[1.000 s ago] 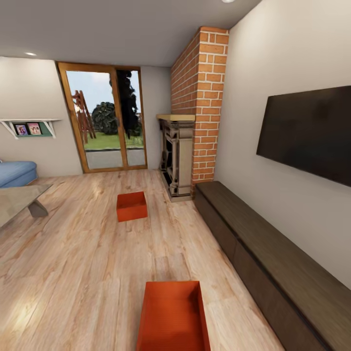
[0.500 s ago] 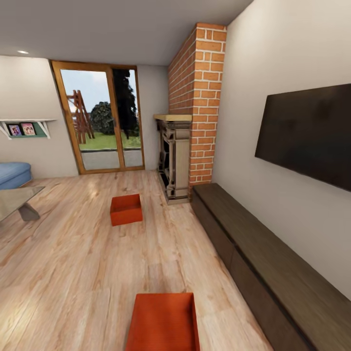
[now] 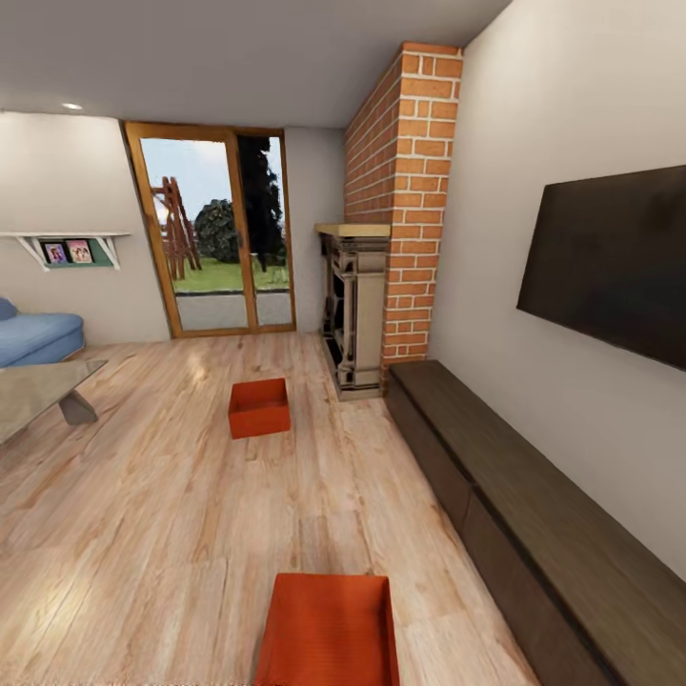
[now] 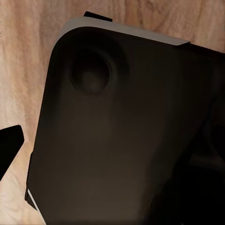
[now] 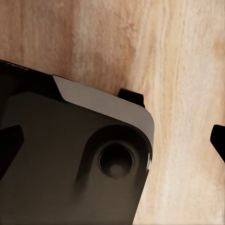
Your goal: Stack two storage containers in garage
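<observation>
Two orange-red storage containers sit on the light wood-plank floor of the living room. The far container point(image 3: 259, 408) lies mid-room, left of the fireplace point(image 3: 357, 314). The near container point(image 3: 329, 631) is at the bottom edge of the head view, cut off by it, and its ribbed inside shows. My left gripper point(image 4: 112, 150) hangs over my own dark base with one dark fingertip point(image 4: 9, 145) at the picture's edge. My right gripper point(image 5: 112, 145) has fingertips point(image 5: 9, 145) at both edges, wide apart, holding nothing. Wood planks lie beneath both.
A long dark wooden cabinet point(image 3: 534, 514) runs along the right wall under a black TV point(image 3: 610, 262). Behind it rises a brick chimney point(image 3: 405, 191). Wood-framed glass doors point(image 3: 219, 233) stand at the back. A blue sofa point(image 3: 33, 338) and glass table point(image 3: 38, 395) are at the left.
The whole head view has swung slightly left and back right, so the camera moved. Both containers stay on the wood floor, the near one now a little lower in the picture.
</observation>
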You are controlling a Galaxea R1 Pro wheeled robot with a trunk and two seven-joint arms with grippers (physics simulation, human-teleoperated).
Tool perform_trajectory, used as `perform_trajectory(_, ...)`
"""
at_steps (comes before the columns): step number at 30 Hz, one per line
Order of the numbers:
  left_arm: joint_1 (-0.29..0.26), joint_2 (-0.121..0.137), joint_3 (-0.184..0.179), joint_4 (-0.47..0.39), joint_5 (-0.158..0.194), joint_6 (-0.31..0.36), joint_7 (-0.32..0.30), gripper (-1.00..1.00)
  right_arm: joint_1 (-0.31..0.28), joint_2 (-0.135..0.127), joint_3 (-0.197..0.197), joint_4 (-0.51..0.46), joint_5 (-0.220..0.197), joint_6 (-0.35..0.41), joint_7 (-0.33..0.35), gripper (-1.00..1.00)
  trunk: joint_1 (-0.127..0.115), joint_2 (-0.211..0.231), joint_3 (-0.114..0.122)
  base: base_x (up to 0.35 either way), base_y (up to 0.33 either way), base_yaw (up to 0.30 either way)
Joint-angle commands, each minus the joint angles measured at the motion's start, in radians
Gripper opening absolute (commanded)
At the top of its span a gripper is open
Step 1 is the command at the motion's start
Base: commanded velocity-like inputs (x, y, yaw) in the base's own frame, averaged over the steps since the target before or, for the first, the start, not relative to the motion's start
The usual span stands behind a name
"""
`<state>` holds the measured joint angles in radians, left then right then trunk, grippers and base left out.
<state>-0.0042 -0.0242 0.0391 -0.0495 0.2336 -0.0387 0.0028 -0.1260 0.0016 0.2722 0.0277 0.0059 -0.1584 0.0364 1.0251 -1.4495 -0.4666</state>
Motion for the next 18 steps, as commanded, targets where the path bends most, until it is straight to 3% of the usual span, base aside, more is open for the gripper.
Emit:
perform_trajectory(1, 0.000, 0.000, 0.003, 0.000, 0.003, -0.003, 0.000, 1.00, -0.001, 0.000, 0.001, 0.003, 0.000, -0.006, 0.002, 1.00, 0.000, 0.000, -0.001, 0.000, 0.000, 0.146)
perform_trajectory(8, 0.000, -0.001, 0.004, 0.000, 0.003, -0.003, 0.000, 1.00, -0.001, 0.002, 0.001, 0.003, -0.001, -0.006, 0.002, 1.00, 0.000, 0.000, -0.001, 0.000, 0.011, 0.040)
perform_trajectory(13, 0.000, -0.002, 0.004, 0.000, 0.003, -0.003, 0.000, 1.00, -0.001, 0.003, 0.001, 0.003, -0.002, -0.006, 0.002, 1.00, 0.000, 0.000, -0.001, 0.000, 0.231, 0.002)
perform_trajectory(18, 0.000, -0.002, 0.004, 0.000, 0.002, -0.003, 0.000, 1.00, -0.001, 0.004, 0.001, 0.003, -0.003, -0.006, 0.003, 1.00, 0.000, 0.000, -0.001, 0.000, 0.054, 0.000)
